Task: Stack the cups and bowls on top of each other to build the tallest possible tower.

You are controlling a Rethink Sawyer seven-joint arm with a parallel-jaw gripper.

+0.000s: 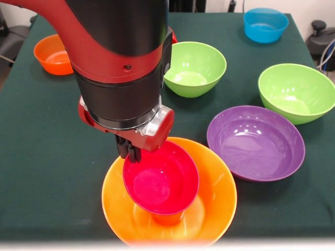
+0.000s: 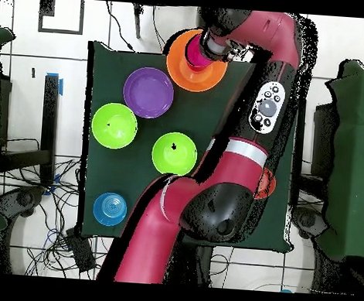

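Tower (image 1: 167, 196) sits at the camera-side edge of the surface (image 1: 47, 172) in the front view: big orange bowl (image 1: 217, 201) as base, orange cup (image 1: 168, 218) standing in its middle with only its lower part showing, small crimson bowl (image 1: 161, 180) on top, mouth up.

Tool (image 1: 131, 153) is at the crimson bowl's rim on the arm side — dark fingertips (image 1: 134, 153) close together right at the rim edge. Whether they pinch the rim or sit just off it, I can't tell. The overhead view doesn't help; the wrist covers the contact.

Why it looks like this, my read:
- Widest bowl at the bottom gives the broadest footing.
- The cup as a spacer adds height a nested bowl wouldn't.
- A rim pinch is about the only grip a narrow tool gets on a bowl this wide.
- Crimson bowl looks tilted toward the camera, not level — a narrow perch means it's marginal. A sideways release could tip it off.

Rest of the stock is well apart from the tower, all mouth up: purple bowl (image 1: 256, 142) just beside the base, two lime green bowls (image 1: 194, 69) (image 1: 297, 92) farther back, one blue bowl (image 1: 265, 24) at the far corner, small orange bowl (image 1: 52, 54) at the far side behind the arm. A sliver of red (image 1: 174, 37) peeks past the arm — can't identify it. Second blue bowl not visible.

Tower is three pieces high; most bowls unused.
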